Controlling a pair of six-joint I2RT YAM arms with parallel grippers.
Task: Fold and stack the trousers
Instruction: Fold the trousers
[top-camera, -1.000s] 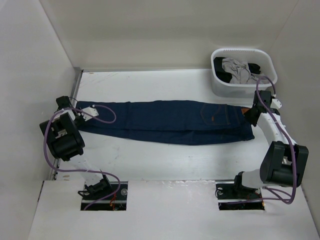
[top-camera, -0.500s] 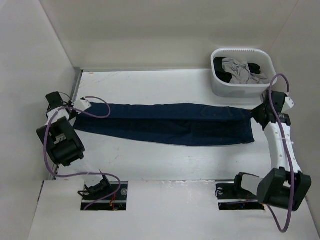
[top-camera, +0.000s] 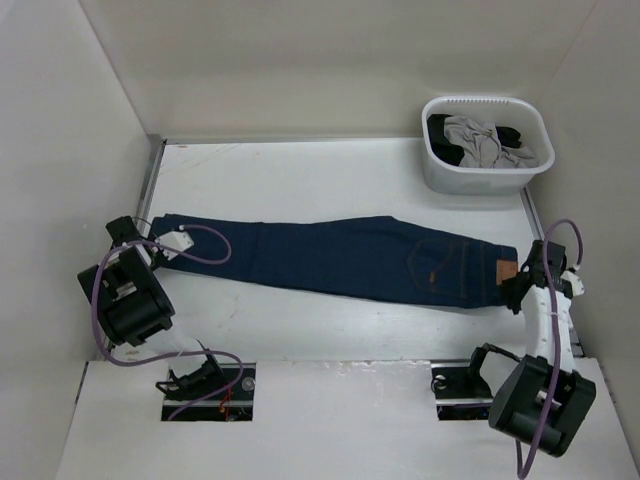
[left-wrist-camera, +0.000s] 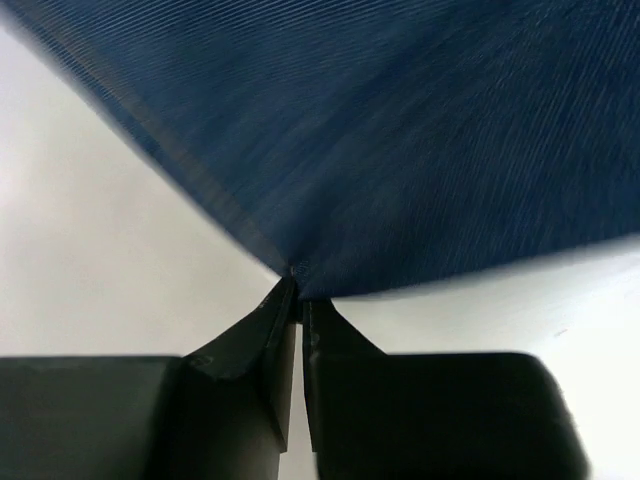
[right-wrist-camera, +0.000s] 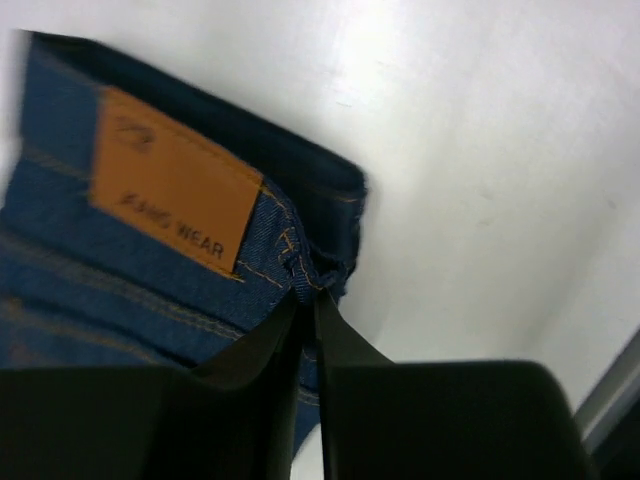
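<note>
the trousers (top-camera: 340, 262) lie stretched out flat across the middle of the white table (top-camera: 300, 175), waistband to the right with the tan patch (right-wrist-camera: 175, 190) facing up, leg ends to the left. the left gripper (left-wrist-camera: 298, 298) is pinched tight on the hem corner. the right gripper (right-wrist-camera: 306, 296) is clamped on the waistband corner just beside the patch. a white basket (top-camera: 437, 178) holding grey and black clothes sits in the far right corner, apart from the denim.

trousers (left-wrist-camera: 400, 140) blurred, cut off at edges
</note>
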